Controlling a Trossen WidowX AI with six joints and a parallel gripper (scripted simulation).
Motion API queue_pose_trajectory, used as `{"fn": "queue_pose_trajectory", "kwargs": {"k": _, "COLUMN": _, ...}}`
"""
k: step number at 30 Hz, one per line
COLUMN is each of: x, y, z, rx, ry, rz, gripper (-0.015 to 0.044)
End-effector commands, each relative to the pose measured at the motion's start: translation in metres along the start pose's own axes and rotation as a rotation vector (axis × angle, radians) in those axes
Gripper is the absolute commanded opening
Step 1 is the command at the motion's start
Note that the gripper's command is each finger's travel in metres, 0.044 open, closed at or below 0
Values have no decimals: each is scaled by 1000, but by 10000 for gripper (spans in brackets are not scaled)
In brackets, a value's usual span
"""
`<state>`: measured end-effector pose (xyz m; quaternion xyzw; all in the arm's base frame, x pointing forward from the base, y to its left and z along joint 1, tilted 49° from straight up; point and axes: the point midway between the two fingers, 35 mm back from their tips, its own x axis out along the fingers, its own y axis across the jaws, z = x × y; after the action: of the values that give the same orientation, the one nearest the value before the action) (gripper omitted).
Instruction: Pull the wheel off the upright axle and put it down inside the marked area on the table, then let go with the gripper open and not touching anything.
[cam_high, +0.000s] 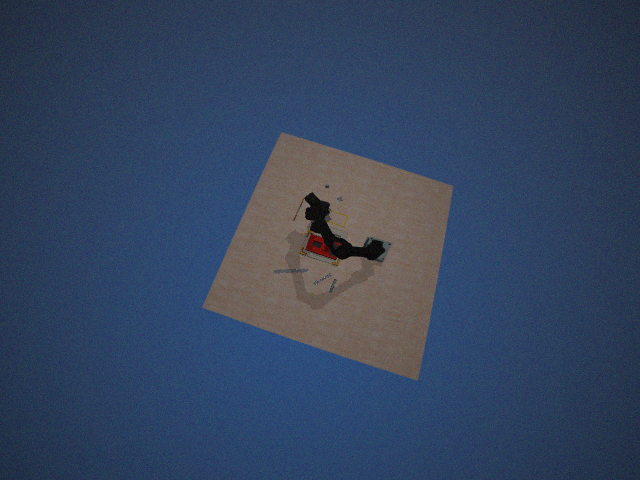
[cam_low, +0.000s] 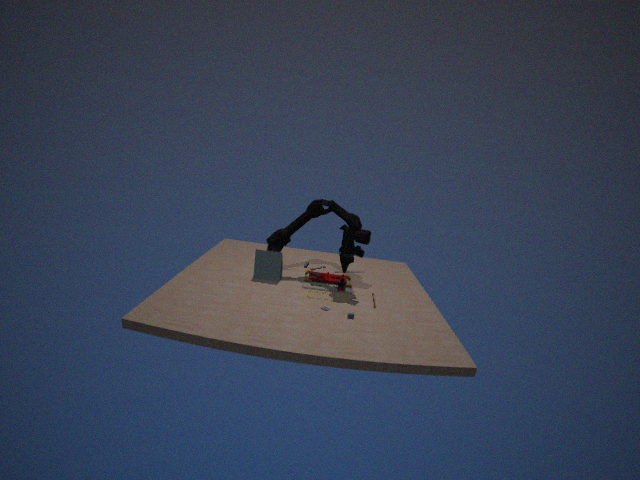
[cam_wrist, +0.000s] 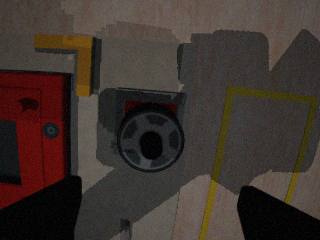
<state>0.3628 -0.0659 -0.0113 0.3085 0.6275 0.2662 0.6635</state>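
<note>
The dark wheel with a grey spoked face (cam_wrist: 131, 132) (cam_low: 341, 283) sits at one side of the red car body (cam_wrist: 55, 107) (cam_low: 323, 277) (cam_high: 313, 250), above a small red and dark mount on the pale board (cam_wrist: 87, 132). Its centre looks black, and the axle cannot be made out clearly. My gripper (cam_wrist: 162, 193) (cam_low: 344, 270) points down and is open, with nothing between the fingers. It hangs above the board, and in the wrist view the wheel lies ahead of the fingertips. The marked area, a yellow outline (cam_wrist: 270, 93) (cam_high: 346, 221) (cam_low: 308, 294), lies beside the board.
Orange corner brackets (cam_wrist: 85, 65) stand at the car body. Grey tools (cam_high: 290, 270) (cam_high: 322, 279) lie beyond it. A thin brown rod (cam_high: 298, 209) (cam_low: 374, 300), a small dark block (cam_high: 327, 186) (cam_low: 350, 315) and a grey cross-shaped piece (cam_high: 339, 198) (cam_low: 325, 308) lie around the marked area.
</note>
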Motion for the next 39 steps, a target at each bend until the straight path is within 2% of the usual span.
{"fn": "queue_pose_trajectory", "kwargs": {"k": 1, "x": 25, "y": 1, "z": -1, "rx": 7, "ry": 10, "rz": 12, "gripper": 300}}
{"fn": "queue_pose_trajectory", "kwargs": {"k": 7, "x": 65, "y": 3, "z": -2, "rx": 7, "ry": 10, "rz": 16, "gripper": 300}}
{"fn": "queue_pose_trajectory", "kwargs": {"k": 13, "x": 70, "y": 4, "z": -1, "rx": 7, "ry": 10, "rz": 17, "gripper": 300}}
{"fn": "queue_pose_trajectory", "kwargs": {"k": 16, "x": 67, "y": 6, "z": -1, "rx": -5, "ry": 18, "rz": 10, "gripper": 221}}
{"fn": "queue_pose_trajectory", "kwargs": {"k": 26, "x": 67, "y": 6, "z": -1, "rx": -5, "ry": 18, "rz": 10, "gripper": 155}}
{"fn": "queue_pose_trajectory", "kwargs": {"k": 32, "x": 65, "y": 6, "z": -1, "rx": -4, "ry": 18, "rz": 11, "gripper": 0}}
{"fn": "queue_pose_trajectory", "kwargs": {"k": 39, "x": 63, "y": 6, "z": -1, "rx": -3, "ry": 18, "rz": 11, "gripper": 0}}
